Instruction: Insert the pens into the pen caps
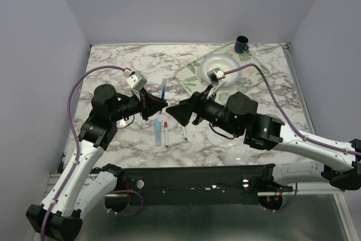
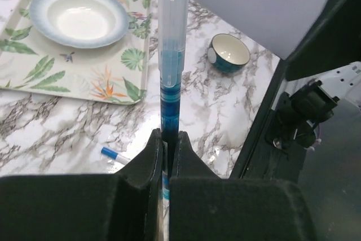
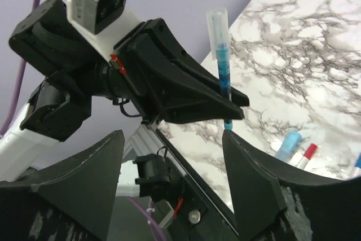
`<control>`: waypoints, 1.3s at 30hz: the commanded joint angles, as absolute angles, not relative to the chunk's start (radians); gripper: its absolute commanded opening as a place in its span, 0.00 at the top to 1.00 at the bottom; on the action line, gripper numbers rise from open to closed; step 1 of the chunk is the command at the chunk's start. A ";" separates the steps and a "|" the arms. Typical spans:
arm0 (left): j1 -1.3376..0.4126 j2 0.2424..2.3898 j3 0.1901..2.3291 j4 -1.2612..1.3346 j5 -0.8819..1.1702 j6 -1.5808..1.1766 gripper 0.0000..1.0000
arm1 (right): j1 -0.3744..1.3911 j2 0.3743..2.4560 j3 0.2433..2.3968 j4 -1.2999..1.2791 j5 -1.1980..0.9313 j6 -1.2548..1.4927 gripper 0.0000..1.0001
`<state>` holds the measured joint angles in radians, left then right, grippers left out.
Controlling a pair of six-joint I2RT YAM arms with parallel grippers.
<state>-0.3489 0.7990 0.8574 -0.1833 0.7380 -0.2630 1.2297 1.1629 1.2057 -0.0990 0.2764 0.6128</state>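
Note:
My left gripper (image 1: 162, 104) (image 2: 168, 135) is shut on a slim pen (image 2: 170, 77) with a clear upper barrel and a blue lower part, held off the table; it also shows in the top view (image 1: 163, 88) and the right wrist view (image 3: 221, 60). My right gripper (image 1: 172, 109) (image 3: 172, 135) is open and empty, its jaws wide apart, facing the left gripper with one fingertip just under the pen's lower end. Three pens lie on the marble: a thicker light blue pen (image 1: 157, 131) (image 3: 289, 145), a red-ended pen (image 1: 166, 135) (image 3: 307, 154) and a blue-ended pen (image 1: 184, 134) (image 2: 114, 154). I can pick out no loose caps.
A leaf-patterned tray (image 1: 190, 74) (image 2: 67, 74) at the back right carries a white plate (image 1: 221, 63) (image 2: 79, 18) and a dark blue mug (image 1: 241, 43). A small teal bowl (image 2: 228, 52) stands on the marble near the tray. The black base bar (image 1: 192, 179) runs along the near edge.

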 commanded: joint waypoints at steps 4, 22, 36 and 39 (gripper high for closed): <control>-0.347 0.779 0.776 -0.331 0.265 -0.374 1.00 | 1.230 0.985 1.068 -0.250 0.374 0.678 0.16; -0.342 1.169 0.651 -0.520 -0.119 -0.594 1.00 | 1.230 0.715 0.847 -0.292 0.436 0.689 0.15; -0.362 1.207 0.609 -0.508 -0.043 -0.689 0.83 | 1.230 0.726 0.851 -0.290 0.426 0.673 0.15; -0.362 1.166 0.676 -0.590 -0.089 -0.715 0.62 | 1.230 0.749 0.880 -0.316 0.426 0.666 0.15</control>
<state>-0.3557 1.2163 0.6014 -0.5045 -0.0513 -0.6754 1.2285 0.7303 0.8513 -0.2810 0.4068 0.6800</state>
